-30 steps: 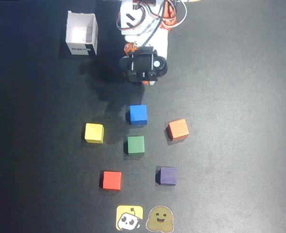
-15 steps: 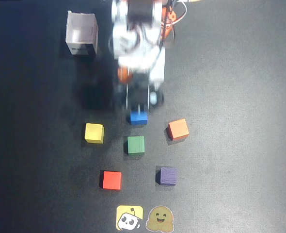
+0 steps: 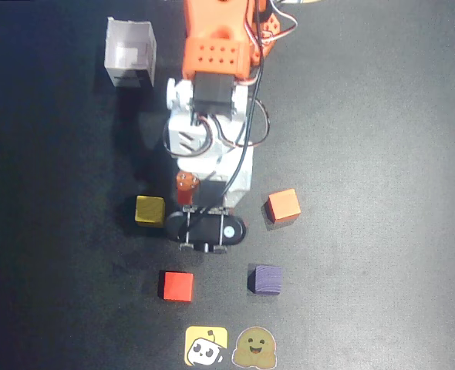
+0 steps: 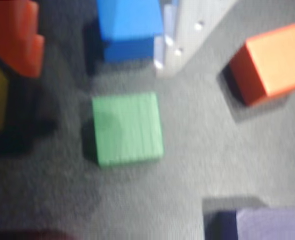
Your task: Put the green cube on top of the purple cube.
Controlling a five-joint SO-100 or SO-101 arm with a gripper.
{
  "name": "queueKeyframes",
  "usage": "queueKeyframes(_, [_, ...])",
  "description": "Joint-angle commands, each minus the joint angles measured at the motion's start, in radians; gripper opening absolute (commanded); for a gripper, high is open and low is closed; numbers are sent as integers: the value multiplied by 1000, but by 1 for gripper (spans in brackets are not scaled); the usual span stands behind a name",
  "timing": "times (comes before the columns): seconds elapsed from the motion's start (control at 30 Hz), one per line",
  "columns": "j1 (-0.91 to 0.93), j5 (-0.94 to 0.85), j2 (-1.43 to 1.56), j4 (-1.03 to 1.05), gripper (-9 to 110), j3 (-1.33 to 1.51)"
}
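Black tabletop, green cube under the claw, claw part open, purple cube nearby

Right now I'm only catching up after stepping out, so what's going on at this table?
The arm is stretched out over the middle of the black table, and in the overhead view its claw end hides the green cube. The wrist view shows the green cube lying free on the table just below the camera, nothing gripping it. The purple cube sits apart with nothing on top, so the stacking is not yet done. The claw is part open.
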Motion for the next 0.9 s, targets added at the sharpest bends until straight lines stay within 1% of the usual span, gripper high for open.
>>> queueKeyframes(0.0, [-15, 11, -12, -43, 17, -28])
queueKeyframes(0.07, [-23, 15, -18, -72, 18, -6])
queueKeyframes(0.17, [-32, 29, -31, -94, 21, 9])
queueKeyframes(0.53, [-57, 69, -43, -262, 21, 175])
queueKeyframes(0.87, [-57, 67, -126, -385, 21, 219])
